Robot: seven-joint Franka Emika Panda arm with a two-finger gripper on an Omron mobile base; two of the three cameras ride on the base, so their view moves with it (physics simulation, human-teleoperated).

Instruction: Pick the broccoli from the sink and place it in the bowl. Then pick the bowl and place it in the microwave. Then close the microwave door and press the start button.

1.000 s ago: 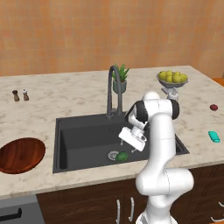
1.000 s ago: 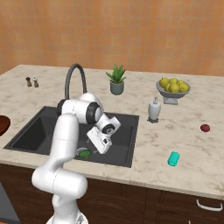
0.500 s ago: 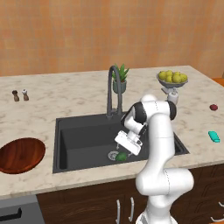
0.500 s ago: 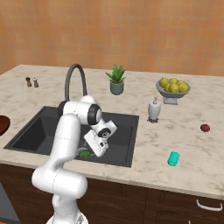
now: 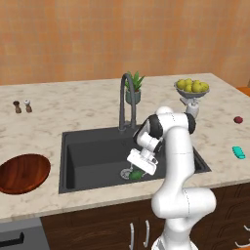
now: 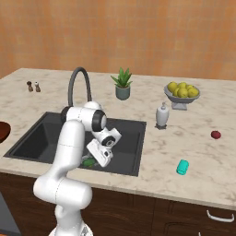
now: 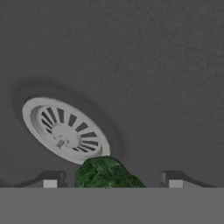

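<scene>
The broccoli (image 7: pixel 107 174), dark green and lumpy, lies on the floor of the sink (image 5: pixel 93 158) beside the round metal drain (image 7: pixel 65 130). My gripper (image 7: pixel 113 180) is low in the basin and stands open, one fingertip on each side of the broccoli (image 5: pixel 135 174), apart from it. From the right base camera the hand (image 6: pixel 100 152) covers little of the broccoli (image 6: pixel 88 162). The reddish-brown wooden bowl (image 5: pixel 22 173) sits on the counter left of the sink (image 6: pixel 41 138). The microwave and its door are out of view.
A grey gooseneck tap (image 5: pixel 126 100) stands behind the basin, with a potted plant (image 5: pixel 134 88) beyond it. On the right counter are a silver fruit bowl (image 5: pixel 192 90), a soap bottle (image 6: pixel 161 115), a teal object (image 5: pixel 239 152) and a small red item (image 5: pixel 238 119). Shakers (image 5: pixel 22 106) stand far left.
The hand has gone down into the sink, closer to the broccoli by the drain. Nothing else moved.
</scene>
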